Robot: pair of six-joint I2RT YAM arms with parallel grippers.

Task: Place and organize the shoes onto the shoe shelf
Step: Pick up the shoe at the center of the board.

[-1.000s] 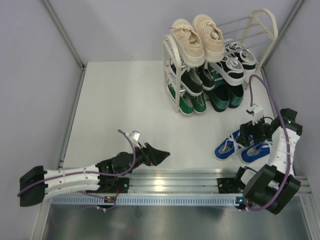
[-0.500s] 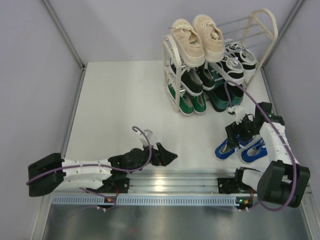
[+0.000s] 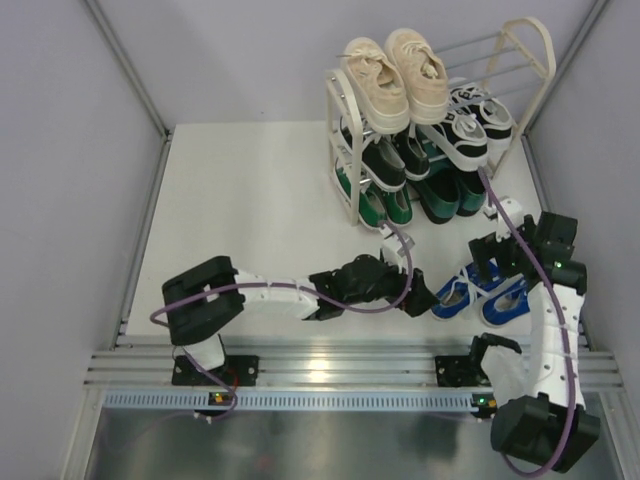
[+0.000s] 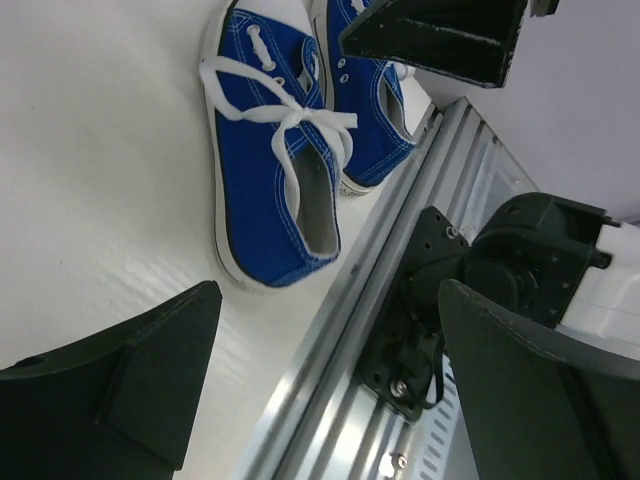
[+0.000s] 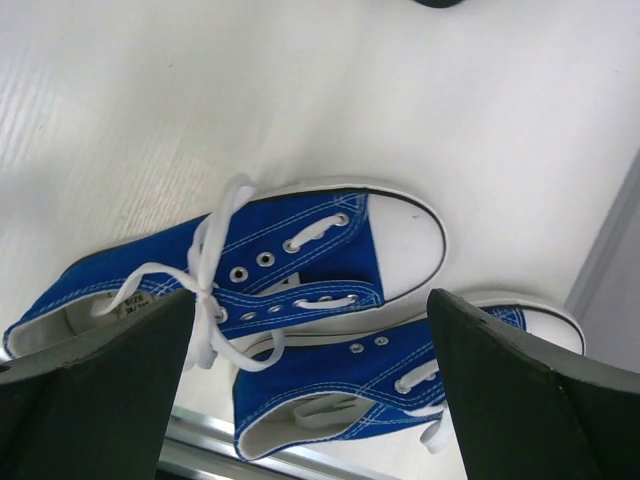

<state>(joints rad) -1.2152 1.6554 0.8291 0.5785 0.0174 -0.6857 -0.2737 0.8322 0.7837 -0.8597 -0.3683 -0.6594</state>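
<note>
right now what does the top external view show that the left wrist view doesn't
Only top external: the shoe shelf with cream sneakers on top and darker pairs below. Only left wrist: a tied white bow and stitching in close detail. Both: the blue sneakers on the table beside the silver rail, left pincer open near them.
</note>
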